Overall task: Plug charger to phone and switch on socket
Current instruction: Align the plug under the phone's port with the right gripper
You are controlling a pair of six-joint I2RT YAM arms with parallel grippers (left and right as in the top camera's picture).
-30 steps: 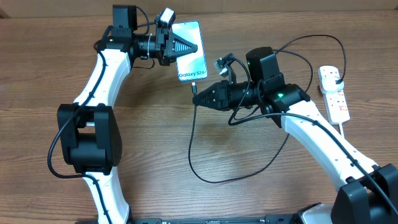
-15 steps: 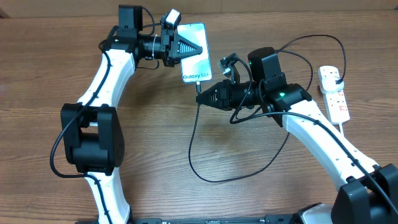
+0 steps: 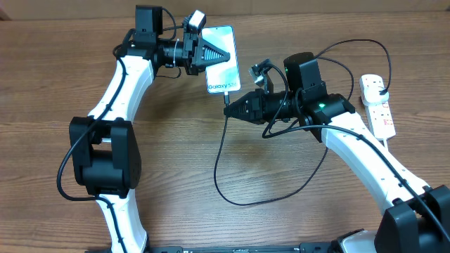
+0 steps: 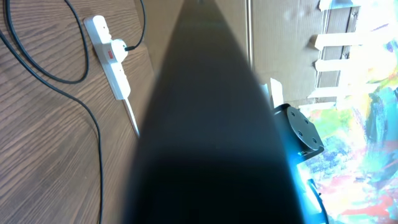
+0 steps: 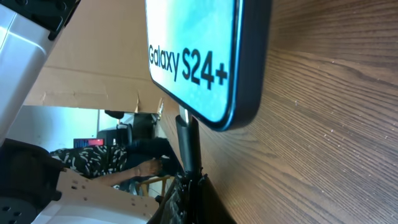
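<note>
Charger tip [image 5: 186, 140] at phone [image 5: 196, 53] bottom edge

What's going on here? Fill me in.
The left jaws clamp the phone by its side. The right jaws hold the charger tip at the phone's bottom port; whether it is fully in cannot be told. The charger's plug already sits in the socket, which neither arm touches.

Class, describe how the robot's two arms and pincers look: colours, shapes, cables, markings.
The left arm and right arm have white links, bulky black joints and thin black cables. The left pincer and right pincer are black, tapering wedges. A green light glows on the right arm.
</note>
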